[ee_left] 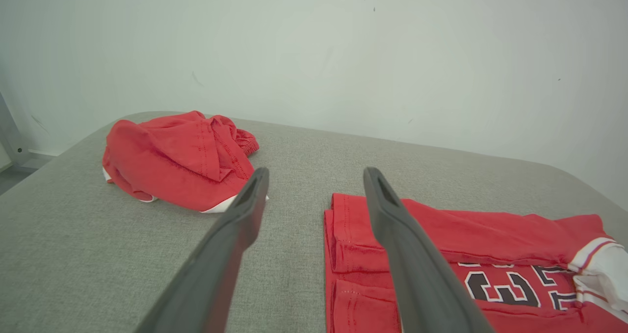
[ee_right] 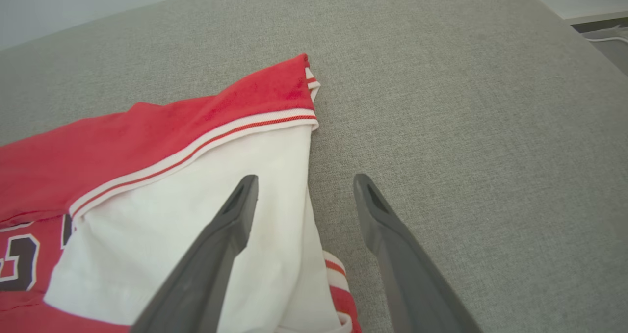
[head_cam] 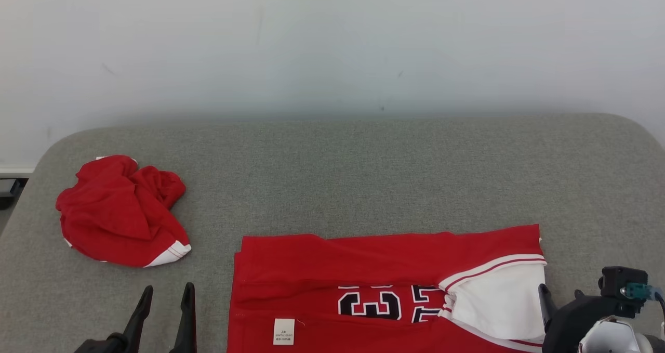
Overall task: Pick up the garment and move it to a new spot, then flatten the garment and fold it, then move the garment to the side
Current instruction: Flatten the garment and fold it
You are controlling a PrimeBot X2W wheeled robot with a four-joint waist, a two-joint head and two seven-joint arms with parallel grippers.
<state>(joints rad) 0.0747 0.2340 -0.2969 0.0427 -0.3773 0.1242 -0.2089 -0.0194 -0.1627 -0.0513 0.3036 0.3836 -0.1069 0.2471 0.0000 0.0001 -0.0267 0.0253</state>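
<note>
Head view: one folded jersey [head_cam: 363, 262], one crumpled garment [head_cam: 119, 212].

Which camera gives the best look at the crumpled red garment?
The head view: the crumpled red garment lies whole and unobstructed there. The left wrist view has it closer, but the left claw's finger overlaps its white-trimmed corner.

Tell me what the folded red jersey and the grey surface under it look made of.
Folded red jersey: soft matte knit, probably cotton or a blend; stitched hems, ribbed white trim, printed numerals. Grey surface: woven upholstery-like fabric, matte; fine heathered weave, rounded padded-looking corners.
</note>
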